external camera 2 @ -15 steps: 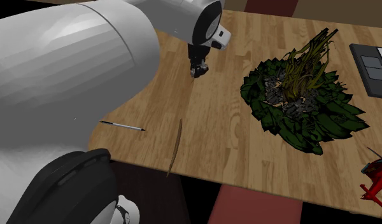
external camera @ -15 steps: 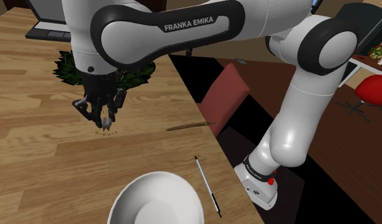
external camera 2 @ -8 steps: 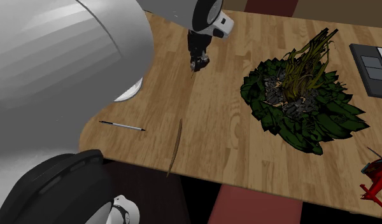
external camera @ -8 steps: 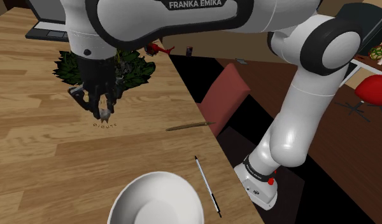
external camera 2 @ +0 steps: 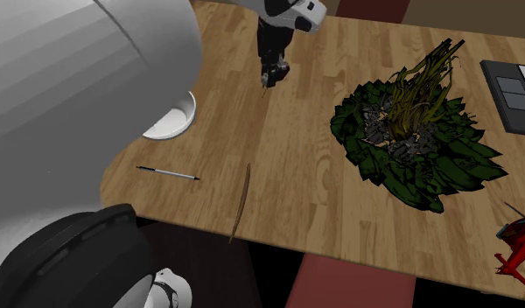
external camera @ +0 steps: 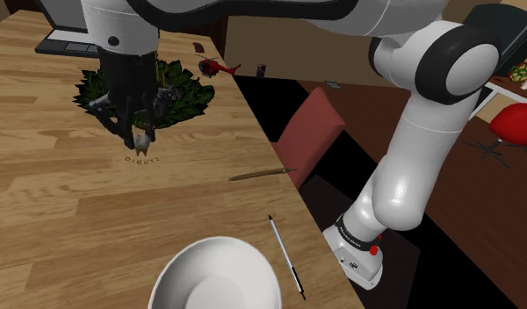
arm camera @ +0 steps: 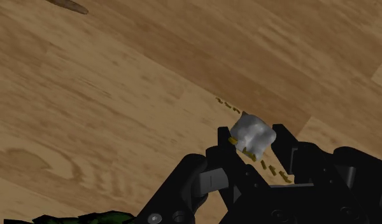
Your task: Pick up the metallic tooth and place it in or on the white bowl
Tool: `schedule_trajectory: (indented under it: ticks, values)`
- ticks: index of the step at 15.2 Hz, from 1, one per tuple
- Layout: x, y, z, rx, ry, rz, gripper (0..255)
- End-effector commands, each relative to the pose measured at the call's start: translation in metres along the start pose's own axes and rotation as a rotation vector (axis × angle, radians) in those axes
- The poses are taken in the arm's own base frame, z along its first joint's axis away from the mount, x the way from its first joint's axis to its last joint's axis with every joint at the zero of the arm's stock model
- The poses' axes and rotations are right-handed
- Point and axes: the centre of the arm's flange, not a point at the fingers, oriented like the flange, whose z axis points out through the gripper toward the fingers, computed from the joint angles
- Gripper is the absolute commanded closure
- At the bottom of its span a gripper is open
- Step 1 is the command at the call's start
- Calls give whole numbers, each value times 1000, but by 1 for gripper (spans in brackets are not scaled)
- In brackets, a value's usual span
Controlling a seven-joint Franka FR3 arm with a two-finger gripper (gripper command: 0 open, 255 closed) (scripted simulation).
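Above the table, I rise with the tooth.
My gripper stays clenched on it, higher than before; carrying it to the white bowl comes next.

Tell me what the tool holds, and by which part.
The tool clasps the grey-white tooth by its two sides; its end sticks out beyond the tool.

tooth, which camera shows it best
The wrist view: the tooth looks big and pale grey there, clasped by the tool. The shoulder view shows it as a small pale speck at the tool's tip; the second exterior view gives a barely visible dot there.
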Motion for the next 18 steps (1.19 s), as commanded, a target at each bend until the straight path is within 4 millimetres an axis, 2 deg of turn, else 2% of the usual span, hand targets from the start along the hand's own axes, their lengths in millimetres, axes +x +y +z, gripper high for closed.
schedule_trajectory:
  ticks: [1,9,18]
  values:
    - [0,1,-10,0,0,0,255]
    - [-3,-2,-51,0,0,0,255]
    - [-118,-31,-47,0,0,0,255]
